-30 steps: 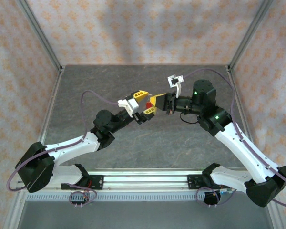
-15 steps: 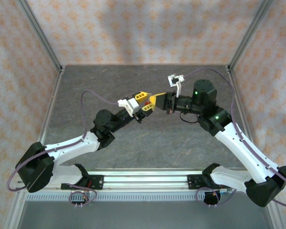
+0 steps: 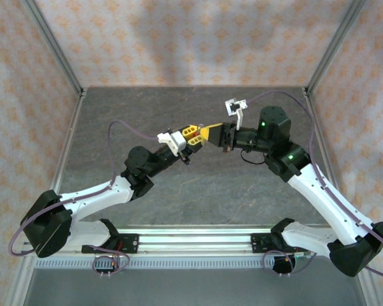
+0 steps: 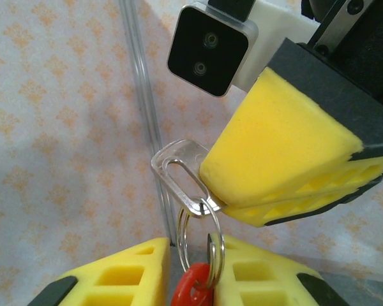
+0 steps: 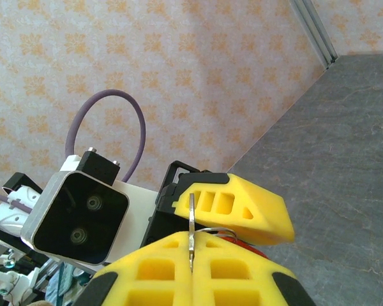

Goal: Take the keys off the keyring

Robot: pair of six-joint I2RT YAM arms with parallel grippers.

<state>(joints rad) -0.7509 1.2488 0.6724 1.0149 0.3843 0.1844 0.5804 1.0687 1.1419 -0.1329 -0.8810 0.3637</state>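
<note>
The right gripper (image 4: 216, 194) is clamped shut on the clear plastic tab (image 4: 177, 164) just above the thin steel ring (image 4: 179, 239). Below the ring, the left gripper (image 4: 191, 275) brackets the red-headed key (image 4: 193, 292). I cannot tell whether its yellow honeycombed pads (image 4: 121, 274) bite yet. The risks: the soft-looking pads could slip off the smooth key head, or a pull could drag the slick tab free before the coil parts.

This was a robot lab booth, folks: grey table (image 3: 198, 191) fenced by metal posts (image 3: 54, 48), patterned walls (image 3: 191, 38) on three sides, two robot arms (image 3: 325, 197) bolted to a rail (image 3: 198, 239) up front.
</note>
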